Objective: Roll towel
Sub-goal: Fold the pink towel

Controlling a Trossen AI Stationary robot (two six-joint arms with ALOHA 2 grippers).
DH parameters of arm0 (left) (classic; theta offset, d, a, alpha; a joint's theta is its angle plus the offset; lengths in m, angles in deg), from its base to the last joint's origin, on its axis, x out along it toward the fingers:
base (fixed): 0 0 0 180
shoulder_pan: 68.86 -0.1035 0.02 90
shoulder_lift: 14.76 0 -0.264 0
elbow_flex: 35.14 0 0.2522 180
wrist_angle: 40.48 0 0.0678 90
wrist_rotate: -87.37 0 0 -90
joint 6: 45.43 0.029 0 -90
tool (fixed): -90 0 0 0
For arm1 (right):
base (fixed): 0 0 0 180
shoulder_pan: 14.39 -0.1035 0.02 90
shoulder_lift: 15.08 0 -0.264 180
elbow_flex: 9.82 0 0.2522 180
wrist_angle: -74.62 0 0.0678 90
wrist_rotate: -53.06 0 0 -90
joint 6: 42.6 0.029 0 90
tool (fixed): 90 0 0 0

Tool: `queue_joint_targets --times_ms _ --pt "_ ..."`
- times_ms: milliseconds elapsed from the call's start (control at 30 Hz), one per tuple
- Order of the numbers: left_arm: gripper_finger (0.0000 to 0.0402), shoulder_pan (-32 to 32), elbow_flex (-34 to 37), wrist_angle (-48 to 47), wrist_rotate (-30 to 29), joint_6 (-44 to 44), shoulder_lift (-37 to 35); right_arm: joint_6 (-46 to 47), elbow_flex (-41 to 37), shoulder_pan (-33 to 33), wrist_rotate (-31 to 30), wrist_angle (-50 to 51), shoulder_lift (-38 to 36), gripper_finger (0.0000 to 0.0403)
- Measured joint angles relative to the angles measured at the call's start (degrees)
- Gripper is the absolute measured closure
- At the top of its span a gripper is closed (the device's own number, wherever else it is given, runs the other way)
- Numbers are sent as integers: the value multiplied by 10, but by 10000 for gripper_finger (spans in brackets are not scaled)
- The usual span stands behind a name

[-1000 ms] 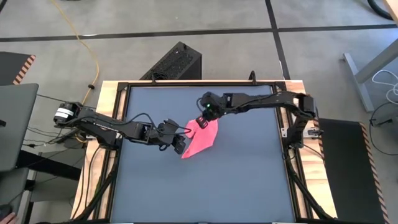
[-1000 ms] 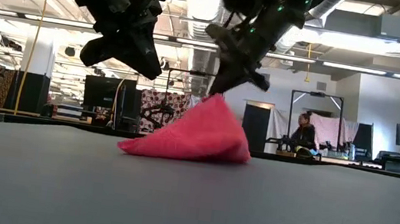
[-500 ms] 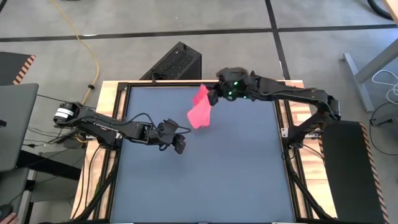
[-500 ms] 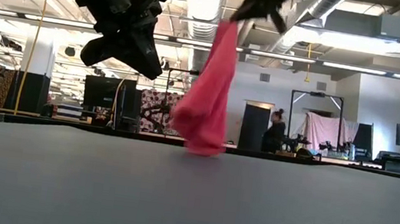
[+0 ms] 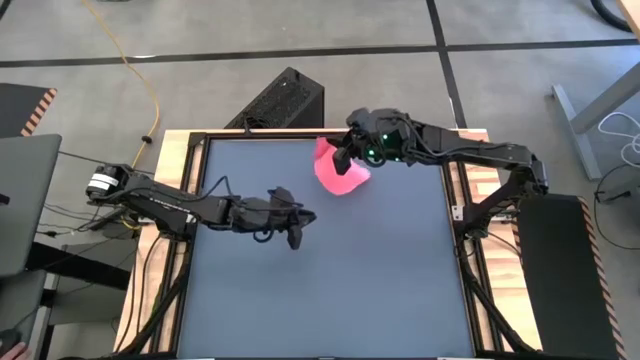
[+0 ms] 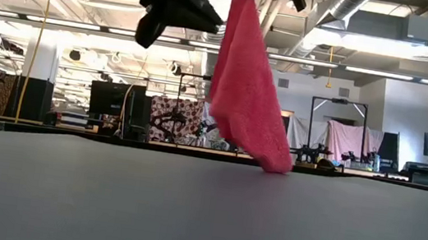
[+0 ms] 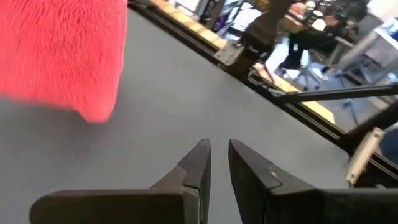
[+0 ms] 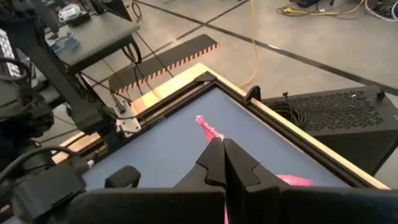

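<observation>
The bright pink towel (image 5: 341, 176) hangs in the air over the table's far part; it also shows in the low view (image 6: 248, 83) and the left wrist view (image 7: 62, 56). My right gripper (image 5: 346, 157) is shut on its top, high above the dark grey tabletop (image 5: 330, 290). Whether the towel's lowest tip (image 6: 278, 167) touches the tabletop I cannot tell. My left gripper (image 5: 300, 228) hovers left of the table's middle, nearer than the towel and apart from it. Its fingers (image 7: 217, 154) stand a narrow gap apart with nothing between them. My right gripper pinches the towel between its two fingers (image 8: 222, 149), just short of an upper corner; a thin pink tip (image 8: 207, 124) sticks out past the fingertips. The fingers come from the table's right, slanting slightly down. The rest of the towel hangs slack below them.
A wooden frame (image 5: 180, 150) rims the tabletop. A black box (image 5: 283, 100) stands on the floor beyond the far edge, and a grey table stands off the left side. Bare tabletop lies toward the near edge and right.
My right gripper has gone up and toward the far edge, still shut on the towel. The towel, first a heap on the table, has been drawn up and now hangs long and swings toward the right. My left gripper has risen a little and tipped its fingers upward.
</observation>
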Motion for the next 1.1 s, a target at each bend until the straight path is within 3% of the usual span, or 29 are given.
queue_joint_targets --times_ms 167,400,700,800,900,1000,1100 --pt "352 -1 0 -8 6 1 0 -1 0 1 7 -28 0 394" --pt "351 -1 0 -11 6 2 0 19 0 3 89 -155 -2 394" --pt "351 0 0 -23 18 -13 0 -61 55 -102 105 -193 -14 394" --pt "351 0 0 -28 27 -21 0 -119 92 -141 72 -171 -13 394" --pt "351 0 0 -30 28 -24 0 -162 123 -162 2 -110 -13 394" --pt "351 0 0 -29 29 -23 0 -167 128 -156 -46 -48 -12 394" --pt "351 0 0 -29 27 -23 0 -141 128 -138 -49 15 -7 394"
